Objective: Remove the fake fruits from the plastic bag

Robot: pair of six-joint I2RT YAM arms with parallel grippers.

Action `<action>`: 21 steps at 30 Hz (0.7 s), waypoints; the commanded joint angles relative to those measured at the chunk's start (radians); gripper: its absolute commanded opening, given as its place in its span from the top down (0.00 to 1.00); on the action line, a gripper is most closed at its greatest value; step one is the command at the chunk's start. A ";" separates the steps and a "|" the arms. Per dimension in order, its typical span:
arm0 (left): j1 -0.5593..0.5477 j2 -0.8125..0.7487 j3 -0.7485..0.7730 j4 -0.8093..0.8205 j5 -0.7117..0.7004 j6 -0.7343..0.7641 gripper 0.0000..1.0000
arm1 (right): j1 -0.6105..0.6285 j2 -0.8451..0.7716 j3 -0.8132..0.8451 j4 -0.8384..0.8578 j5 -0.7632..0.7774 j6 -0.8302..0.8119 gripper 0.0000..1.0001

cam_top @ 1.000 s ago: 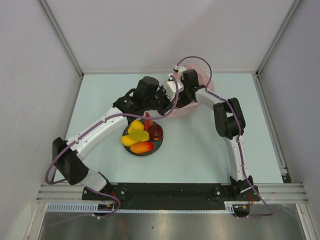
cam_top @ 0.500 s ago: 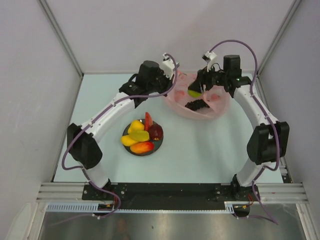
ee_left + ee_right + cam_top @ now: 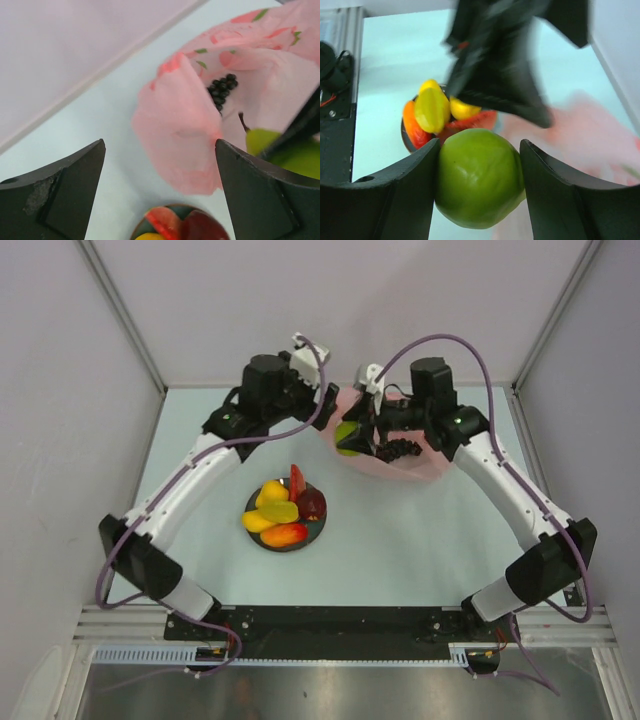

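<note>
Left gripper point(image 3: 160, 150) has just snapped wide open, dropping its hold on the plastic bag point(image 3: 175, 130); right gripper point(image 3: 480, 145) stays clamped on the green pear point(image 3: 479, 180) at the bag's edge, facing the plate point(image 3: 312, 533). Grapes point(image 3: 221, 90) still on the bag, probably last out

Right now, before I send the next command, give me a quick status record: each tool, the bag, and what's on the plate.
left tool: open, empty, facing the plastic bag
right tool: shut on green pear, at the bag's plate-side edge
in bag: dark grapes
plate: yellow fruits, red-orange mango, watermelon slice, dark red piece
not yet out: the dark grapes; anything else in the bag is hidden
</note>
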 commanded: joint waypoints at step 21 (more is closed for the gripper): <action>0.202 -0.436 -0.301 0.017 0.025 0.019 0.04 | 0.381 0.251 -0.105 0.133 0.107 -0.546 0.69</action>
